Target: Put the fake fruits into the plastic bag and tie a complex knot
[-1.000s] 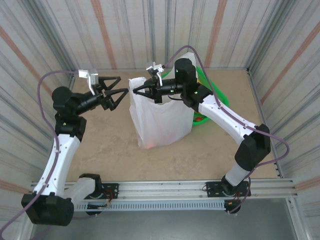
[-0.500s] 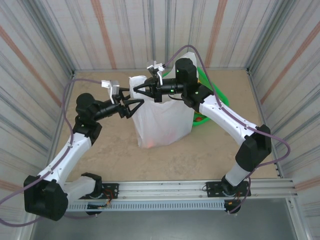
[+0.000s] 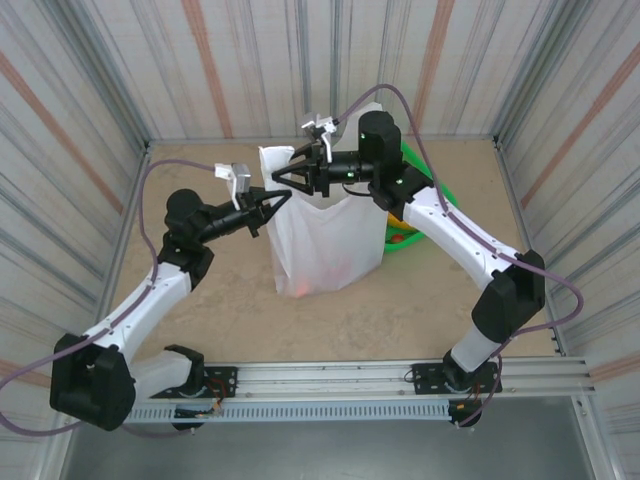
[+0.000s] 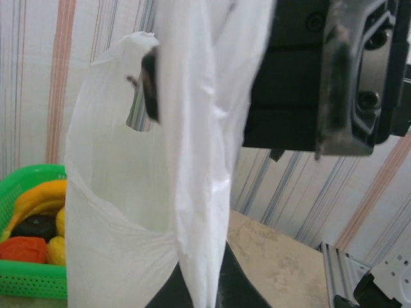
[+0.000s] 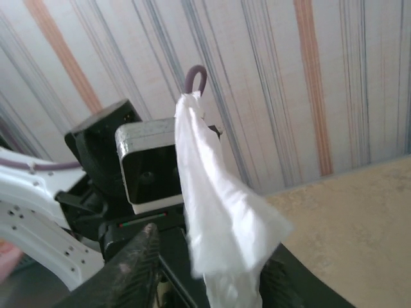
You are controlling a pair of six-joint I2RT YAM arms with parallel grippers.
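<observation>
The white plastic bag [image 3: 330,240] stands upright mid-table, with a reddish shape showing through its lower left. My left gripper [image 3: 277,201] is at the bag's left top corner. In the left wrist view its fingers have come together at the bottom of the frame on a hanging handle strip [image 4: 202,160]. My right gripper [image 3: 284,178] hovers just above with its jaws spread. A white handle strip [image 5: 218,218] hangs between its fingers [image 5: 136,268], touching neither. Fake fruits lie in the green basket [image 4: 26,285]: a yellow banana [image 4: 40,196], a dark maroon one [image 4: 35,226] and an orange-red one [image 4: 22,249].
The green basket [image 3: 432,195] sits behind and right of the bag, partly under the right arm, with an orange fruit [image 3: 398,238] in it. Corrugated walls enclose the table on three sides. The two wrists are very close together above the bag's left corner.
The left arm swung right from the open table to the bag, and its jaws went from spread to closed on the left handle strip. The right gripper opened and rose slightly.
</observation>
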